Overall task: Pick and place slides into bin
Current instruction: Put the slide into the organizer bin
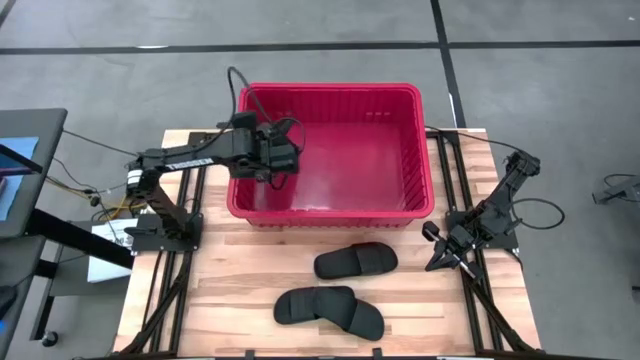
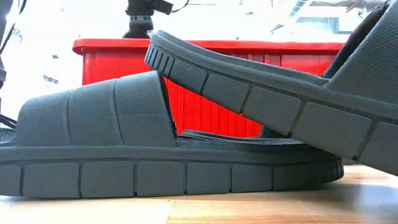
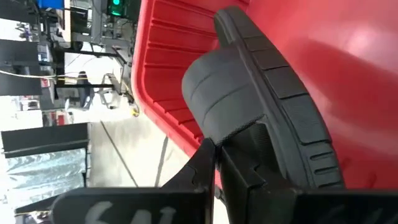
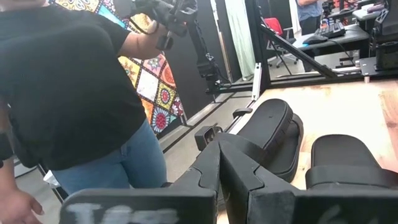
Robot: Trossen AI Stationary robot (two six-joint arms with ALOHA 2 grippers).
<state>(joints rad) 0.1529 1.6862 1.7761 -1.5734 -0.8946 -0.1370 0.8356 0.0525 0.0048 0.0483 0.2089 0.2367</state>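
Observation:
The red bin (image 1: 330,205) stands at the table's far middle. My left gripper (image 1: 278,152) hangs over the bin's left part, shut on a black slide (image 3: 273,93) that is over the bin's red floor (image 3: 348,56). Three other slides are on the table in front of the bin. One lies alone and flat (image 1: 355,262). Two overlap nearer the front edge (image 1: 330,308), and in the low view one (image 2: 280,93) leans with its sole on the other (image 2: 124,155). My right gripper (image 1: 435,262) is shut and empty at the table's right side. My left gripper holds the slide by the edge of its wide strap (image 3: 231,127), pinched between the two fingers (image 3: 205,163). The sole runs away from the fingers, turned on its side. The slide is lifted clear, above the bin's floor.
The bin's thick left rim (image 1: 238,150) lies just under my left arm. In the right wrist view a person (image 4: 74,93) stands beyond the table's edge. Bare wood (image 1: 230,280) lies at the table's front left.

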